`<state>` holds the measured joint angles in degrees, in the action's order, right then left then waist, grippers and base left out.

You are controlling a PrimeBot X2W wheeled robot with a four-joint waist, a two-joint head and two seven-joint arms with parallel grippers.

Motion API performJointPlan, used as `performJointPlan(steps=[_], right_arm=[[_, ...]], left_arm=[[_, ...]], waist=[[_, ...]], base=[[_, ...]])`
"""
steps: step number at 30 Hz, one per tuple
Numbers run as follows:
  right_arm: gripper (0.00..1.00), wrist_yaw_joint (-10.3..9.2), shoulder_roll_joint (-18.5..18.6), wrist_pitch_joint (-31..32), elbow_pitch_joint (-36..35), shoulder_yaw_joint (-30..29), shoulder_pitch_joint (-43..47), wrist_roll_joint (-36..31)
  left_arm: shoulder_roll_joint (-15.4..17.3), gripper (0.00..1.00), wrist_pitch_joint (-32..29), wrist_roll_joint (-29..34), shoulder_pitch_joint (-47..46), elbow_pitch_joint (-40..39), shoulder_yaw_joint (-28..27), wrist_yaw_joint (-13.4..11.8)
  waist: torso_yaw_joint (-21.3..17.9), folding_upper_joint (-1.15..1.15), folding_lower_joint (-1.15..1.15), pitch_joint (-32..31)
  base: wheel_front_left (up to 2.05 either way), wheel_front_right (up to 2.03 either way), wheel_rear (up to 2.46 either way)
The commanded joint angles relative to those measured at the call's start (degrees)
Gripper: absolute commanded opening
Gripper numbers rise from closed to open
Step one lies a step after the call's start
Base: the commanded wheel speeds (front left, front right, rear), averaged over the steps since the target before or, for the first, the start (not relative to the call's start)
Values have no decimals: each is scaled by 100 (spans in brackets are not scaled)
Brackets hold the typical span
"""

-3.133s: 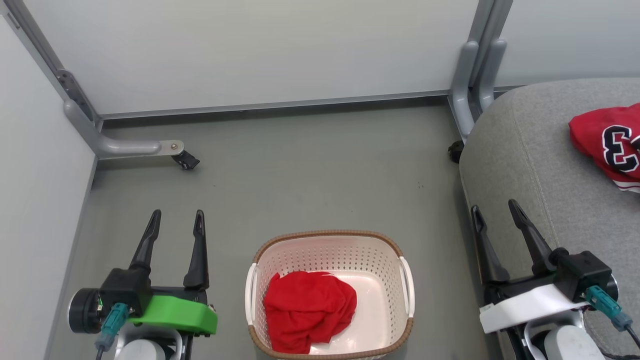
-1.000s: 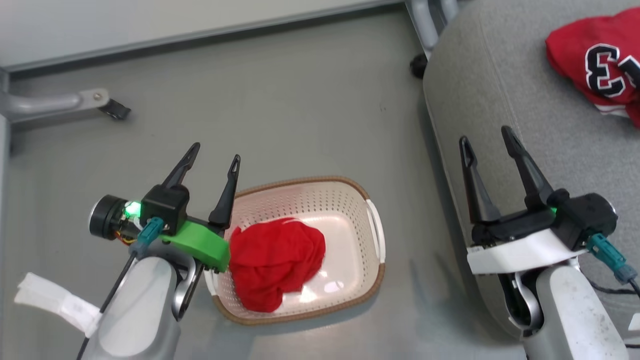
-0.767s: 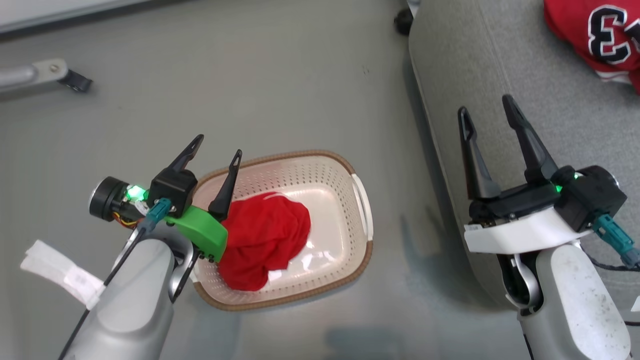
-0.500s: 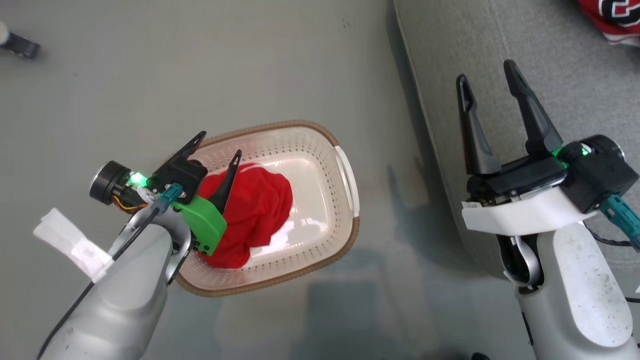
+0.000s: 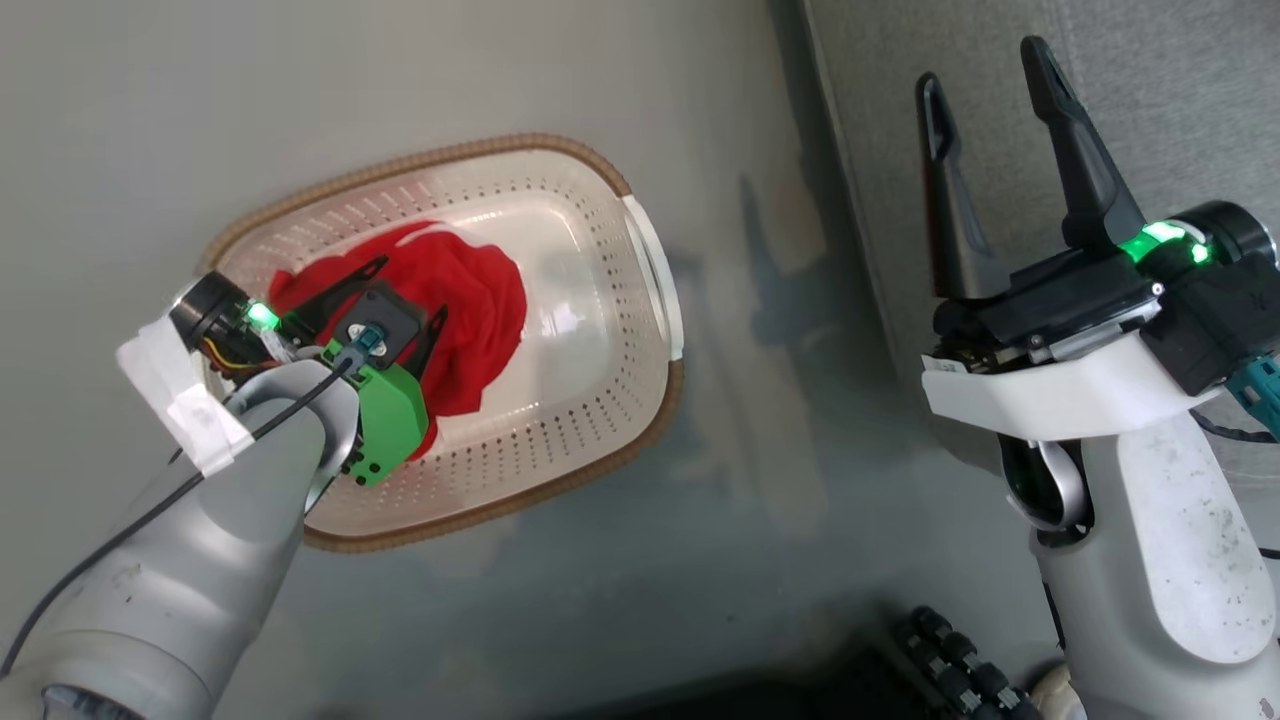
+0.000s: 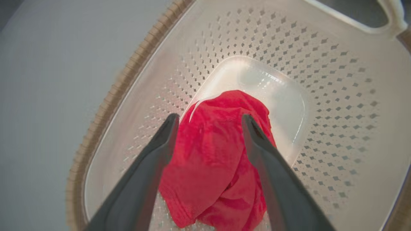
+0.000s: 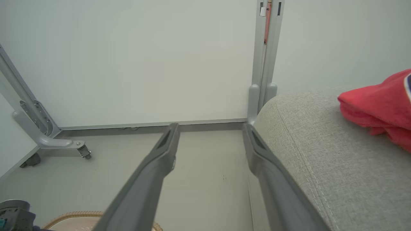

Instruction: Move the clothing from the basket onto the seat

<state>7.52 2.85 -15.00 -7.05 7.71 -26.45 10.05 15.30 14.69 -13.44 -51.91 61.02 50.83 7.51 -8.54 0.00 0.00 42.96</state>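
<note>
Left gripper (image 6: 209, 119), fingers spread and empty, hangs straight above the clothing (image 6: 208, 166) in the basket (image 6: 337, 96); it's the nearer arm.

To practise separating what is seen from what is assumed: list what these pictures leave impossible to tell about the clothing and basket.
- Left wrist view: whether the left gripper touches the crumpled red garment; folds hide its type.
- Head view: the left forearm covers part of the rim of the basket.
- Right wrist view: the frame edge cuts off the red cloth on the seat.
</note>
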Motion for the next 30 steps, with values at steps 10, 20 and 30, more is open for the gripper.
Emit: performJointPlan(steps=[10,20,30], right_arm=[[100,-6,10,-28,-146,137,-437,-118],[100,-6,10,-28,-364,168,-557,-182],[100,-6,10,-28,-730,186,-410,-356]], left_arm=[[-4,100,-566,-404,-626,643,1208,-7],[75,100,-1203,-668,-1058,843,2032,-8],[93,100,-1607,-493,-1406,1030,2223,-8]], waist=[[-40,0,0,940],[-78,0,0,1360],[-141,0,0,1773]], base=[[0,0,0],[0,0,0],[0,0,0]])
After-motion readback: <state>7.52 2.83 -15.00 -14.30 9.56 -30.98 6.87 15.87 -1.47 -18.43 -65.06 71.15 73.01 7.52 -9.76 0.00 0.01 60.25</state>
